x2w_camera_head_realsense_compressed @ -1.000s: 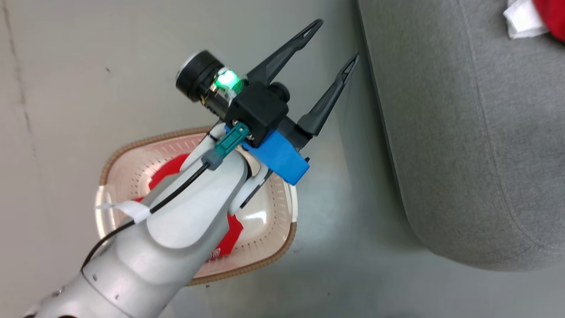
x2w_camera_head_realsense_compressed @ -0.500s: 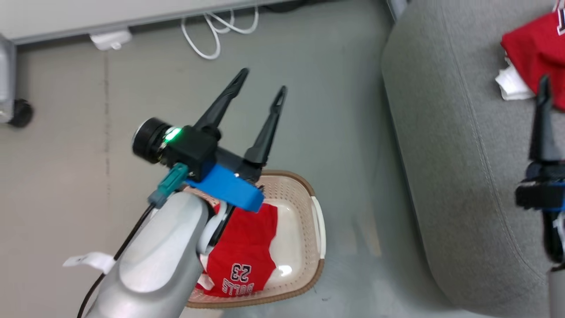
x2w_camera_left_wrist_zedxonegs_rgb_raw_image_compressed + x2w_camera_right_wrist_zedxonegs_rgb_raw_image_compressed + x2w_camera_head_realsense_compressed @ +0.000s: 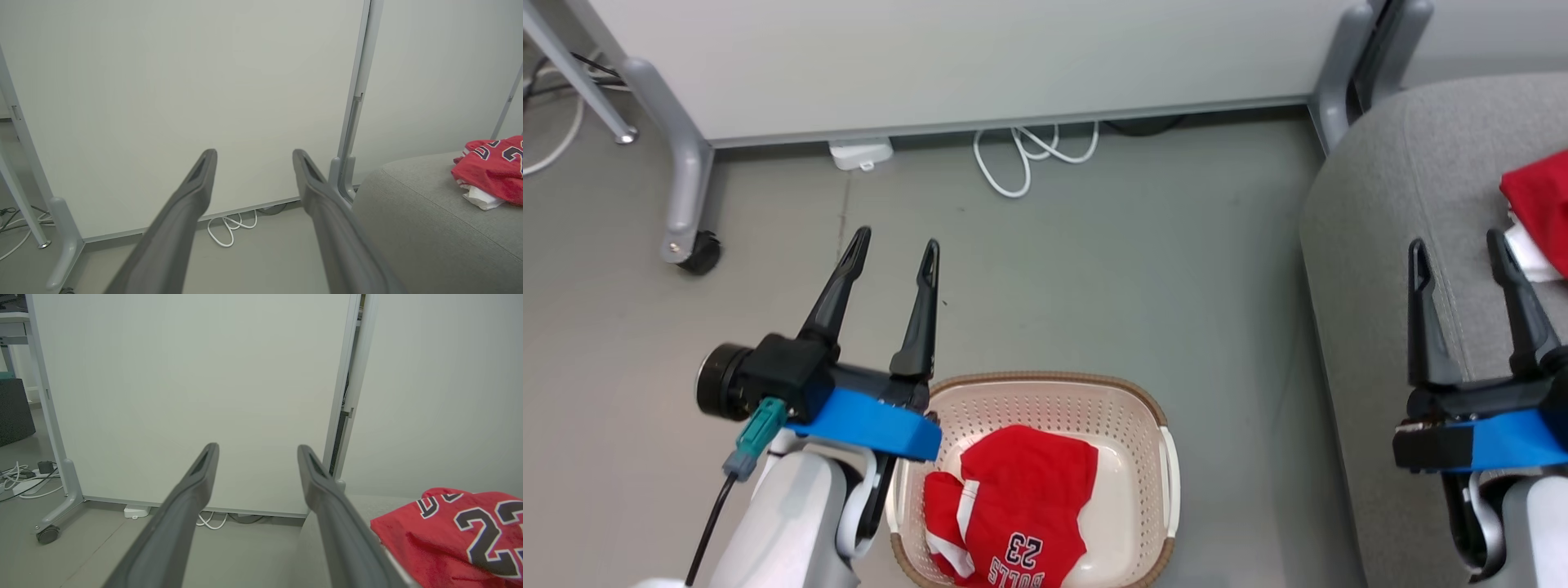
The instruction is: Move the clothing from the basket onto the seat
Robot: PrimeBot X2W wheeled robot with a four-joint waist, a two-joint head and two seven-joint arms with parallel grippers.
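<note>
A red jersey (image 3: 1013,514) with a 23 lies crumpled in the cream perforated basket (image 3: 1127,425) on the floor at the bottom middle of the head view. A second red jersey (image 3: 1539,204) (image 3: 494,171) (image 3: 457,535) rests on the grey seat (image 3: 1388,229) at the right. My left gripper (image 3: 894,245) hovers open and empty above the floor, just left of and beyond the basket. Open and empty too, my right gripper (image 3: 1458,245) hangs over the seat's near part, left of the jersey there.
A pale partition panel (image 3: 964,57) on grey wheeled legs (image 3: 686,204) stands behind the basket. White cables (image 3: 1029,159) and a small white box (image 3: 859,153) lie on the floor at its base. Bare grey floor separates basket and seat.
The head camera has swung up and round, so the whole scene has shifted: the partition and the right gripper have come into view. Both grippers stay open and empty.
</note>
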